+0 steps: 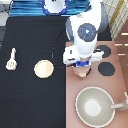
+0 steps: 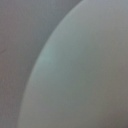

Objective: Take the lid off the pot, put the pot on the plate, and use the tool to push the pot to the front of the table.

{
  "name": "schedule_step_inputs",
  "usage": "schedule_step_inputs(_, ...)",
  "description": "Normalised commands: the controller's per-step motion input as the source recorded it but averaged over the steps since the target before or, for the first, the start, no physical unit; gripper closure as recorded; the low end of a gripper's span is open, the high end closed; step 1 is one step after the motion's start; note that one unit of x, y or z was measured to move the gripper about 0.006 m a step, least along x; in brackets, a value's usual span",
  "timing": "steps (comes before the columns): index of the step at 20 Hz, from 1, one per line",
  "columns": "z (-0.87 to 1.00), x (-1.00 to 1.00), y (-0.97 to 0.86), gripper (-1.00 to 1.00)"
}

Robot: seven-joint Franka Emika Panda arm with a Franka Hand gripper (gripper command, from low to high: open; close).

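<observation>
- My gripper sits low over the pinkish-brown stove panel, right of centre in the exterior view, directly above the pot
- Only a sliver of the pot shows beneath my hand, a pale-pink and brownish edge just below the blue block; I cannot tell whether the lid is on it
- I cannot tell whether my gripper is spread or pressed together, since my own hand covers it from above
- The wrist view is filled by a smooth pale curved surface against a grey blur; I cannot say what it is
- The plate lies bare on the black table, left of the stove's edge and near my hand but apart from it
- The tool lies at the left side of the frame, well apart from the plate, slotted head toward the bottom
- The large grey pan rests at the lower right, its handle pointing right
- Two black burners show to the right of my hand
</observation>
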Motion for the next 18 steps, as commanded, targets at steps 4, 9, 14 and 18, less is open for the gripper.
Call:
schedule_step_inputs(4, 0.82, -0.62, 0.07, 1.00)
schedule_step_inputs(9, 0.83, -0.92, -0.05, 1.00)
schedule_step_inputs(14, 0.67, -1.00, -0.07, 1.00)
schedule_step_inputs(18, 0.26, -1.00, -0.03, 1.00)
